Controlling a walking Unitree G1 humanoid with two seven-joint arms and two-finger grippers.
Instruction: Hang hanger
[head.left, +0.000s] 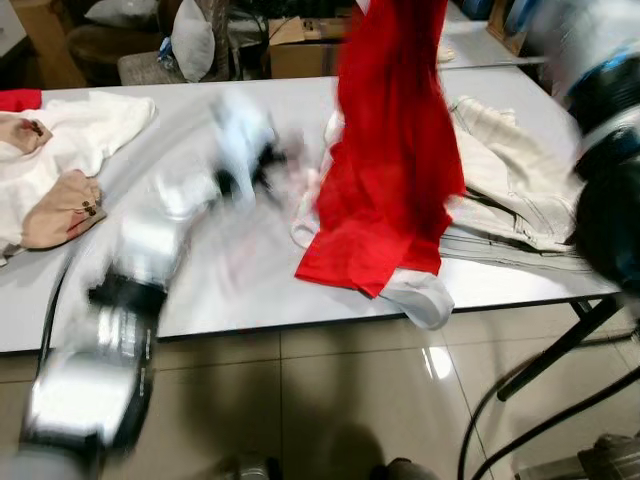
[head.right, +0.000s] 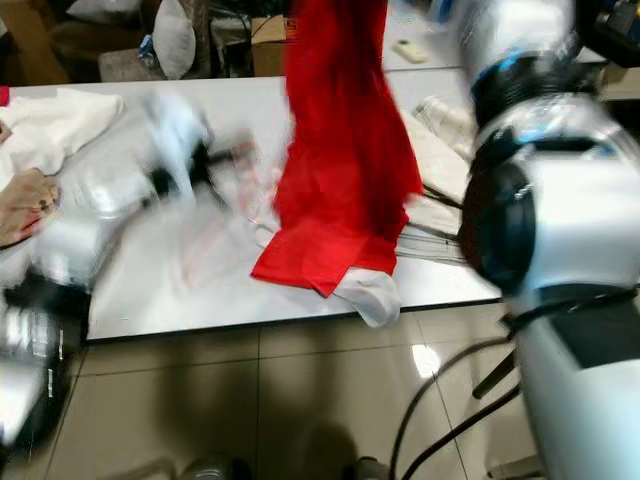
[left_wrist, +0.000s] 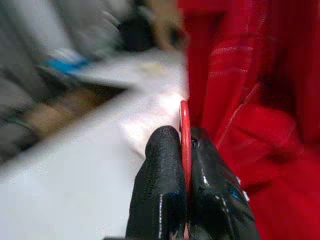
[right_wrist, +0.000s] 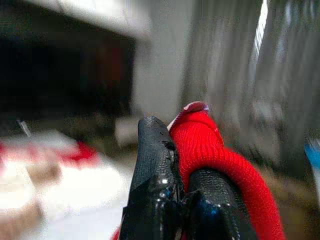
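Red cloth, a soft garment (head.left: 392, 150), hangs lifted above the table's (head.left: 250, 290) near edge, its hem trailing on the top. It looks light and floppy, so the stiff red hanger (left_wrist: 185, 135) is the better hold. The left gripper (left_wrist: 185, 150) is clamped on that thin hanger edge; the right gripper (right_wrist: 175, 165) pinches red knit fabric. White clothes (head.left: 70, 150) lie at the far left corner, above tiled floor (head.left: 330, 400).

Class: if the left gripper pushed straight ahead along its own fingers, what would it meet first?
Most likely the red garment hanging just beyond the left gripper, which is shut on a thin red edge; blur leaves depth uncertain.
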